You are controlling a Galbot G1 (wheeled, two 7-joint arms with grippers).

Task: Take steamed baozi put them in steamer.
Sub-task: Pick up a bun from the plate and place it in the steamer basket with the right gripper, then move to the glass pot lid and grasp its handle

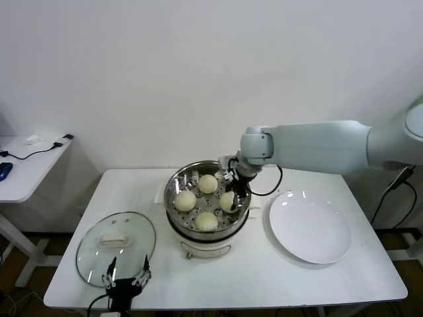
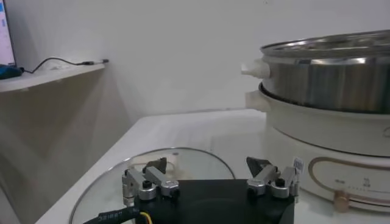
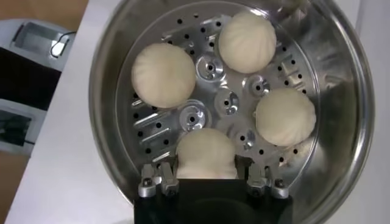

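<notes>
Now steamer (image 1: 198,228) holds four baozi (image 3: 163,74); right claw (image 3: 206,182) grips one

The right tool (image 3: 206,182) reaches into the steamer (image 1: 175,191) with one baozi (image 3: 205,153) between its fingers, the three other baozi (image 3: 163,74) on the tray beyond it. The plate (image 1: 309,228) lies on the desk (image 1: 264,277) to that tool's right. The left tool (image 1: 127,277) hangs at the desk's near edge, over the lid (image 1: 115,246), left of the steamer.
</notes>
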